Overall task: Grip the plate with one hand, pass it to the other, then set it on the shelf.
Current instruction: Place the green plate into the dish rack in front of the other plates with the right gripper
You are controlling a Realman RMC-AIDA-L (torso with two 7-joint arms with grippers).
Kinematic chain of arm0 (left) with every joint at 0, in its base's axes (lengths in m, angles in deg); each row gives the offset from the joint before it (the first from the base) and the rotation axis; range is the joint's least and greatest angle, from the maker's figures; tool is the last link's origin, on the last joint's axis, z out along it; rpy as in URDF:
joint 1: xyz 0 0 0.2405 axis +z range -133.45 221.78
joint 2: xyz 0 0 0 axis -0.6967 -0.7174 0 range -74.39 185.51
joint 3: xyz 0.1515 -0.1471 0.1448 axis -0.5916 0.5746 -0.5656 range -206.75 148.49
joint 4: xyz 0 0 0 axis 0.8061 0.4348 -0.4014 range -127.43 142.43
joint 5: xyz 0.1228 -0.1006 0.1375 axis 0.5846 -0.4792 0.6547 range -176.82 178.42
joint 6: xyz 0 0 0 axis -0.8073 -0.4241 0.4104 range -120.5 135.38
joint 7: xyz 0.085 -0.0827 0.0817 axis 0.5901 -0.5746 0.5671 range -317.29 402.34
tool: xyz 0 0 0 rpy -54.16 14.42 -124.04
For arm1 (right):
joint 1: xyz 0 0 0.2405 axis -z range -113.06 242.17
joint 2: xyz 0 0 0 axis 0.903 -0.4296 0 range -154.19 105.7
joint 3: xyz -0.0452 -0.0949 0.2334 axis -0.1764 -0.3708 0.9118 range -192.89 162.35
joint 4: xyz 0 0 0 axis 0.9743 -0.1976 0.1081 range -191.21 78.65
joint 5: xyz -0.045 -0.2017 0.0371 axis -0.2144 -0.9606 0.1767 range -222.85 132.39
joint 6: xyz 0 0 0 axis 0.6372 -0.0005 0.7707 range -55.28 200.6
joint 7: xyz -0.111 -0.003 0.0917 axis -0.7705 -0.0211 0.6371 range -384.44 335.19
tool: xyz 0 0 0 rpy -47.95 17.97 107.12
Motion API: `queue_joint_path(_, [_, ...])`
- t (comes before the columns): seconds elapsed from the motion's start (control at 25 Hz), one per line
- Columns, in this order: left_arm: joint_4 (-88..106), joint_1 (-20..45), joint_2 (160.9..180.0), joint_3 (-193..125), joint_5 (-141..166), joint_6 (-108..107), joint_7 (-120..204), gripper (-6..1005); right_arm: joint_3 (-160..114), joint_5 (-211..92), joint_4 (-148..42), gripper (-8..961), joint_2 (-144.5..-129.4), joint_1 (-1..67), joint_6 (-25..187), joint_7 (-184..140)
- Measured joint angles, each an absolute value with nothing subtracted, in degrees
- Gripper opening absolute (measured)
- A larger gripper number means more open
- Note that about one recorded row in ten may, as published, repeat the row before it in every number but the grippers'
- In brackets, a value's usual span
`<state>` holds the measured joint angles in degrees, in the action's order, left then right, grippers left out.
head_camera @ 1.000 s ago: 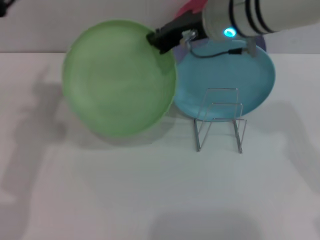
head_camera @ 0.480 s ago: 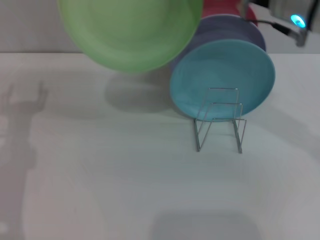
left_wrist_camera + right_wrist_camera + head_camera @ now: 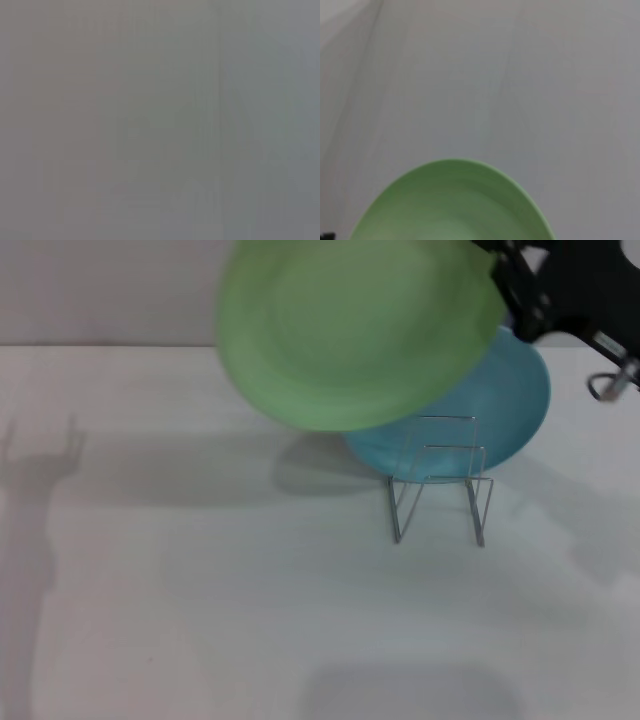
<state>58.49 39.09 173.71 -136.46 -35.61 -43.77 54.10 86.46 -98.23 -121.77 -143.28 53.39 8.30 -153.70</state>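
Note:
The light green plate [image 3: 355,325] hangs in the air at the top of the head view, above and to the left of the wire shelf [image 3: 440,480]. My right gripper [image 3: 503,288] is shut on the plate's right rim, its black body at the top right. The plate's rim also shows in the right wrist view [image 3: 452,205], with the grey wall beyond it. The plate covers part of the turquoise-blue plate [image 3: 510,405]. My left gripper is out of view; the left wrist view shows only flat grey.
The turquoise-blue plate leans upright just behind the shelf. The white table [image 3: 200,590] stretches in front and to the left, where an arm's shadow [image 3: 40,470] falls. A grey wall stands behind.
The green plate has swung to the right, from the upper left to over the shelf. The right gripper's black body is now at the top right, and the plate's shadow has followed.

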Motion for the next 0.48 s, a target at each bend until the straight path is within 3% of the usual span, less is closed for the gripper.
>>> queue_joint_path(0.48, [56.98, 38.65, 173.77, -136.55, -34.73, -43.88, 53.72, 788, 93.79, -96.25, -116.57, 38, -143.42, 56.60, -0.78, -167.99])
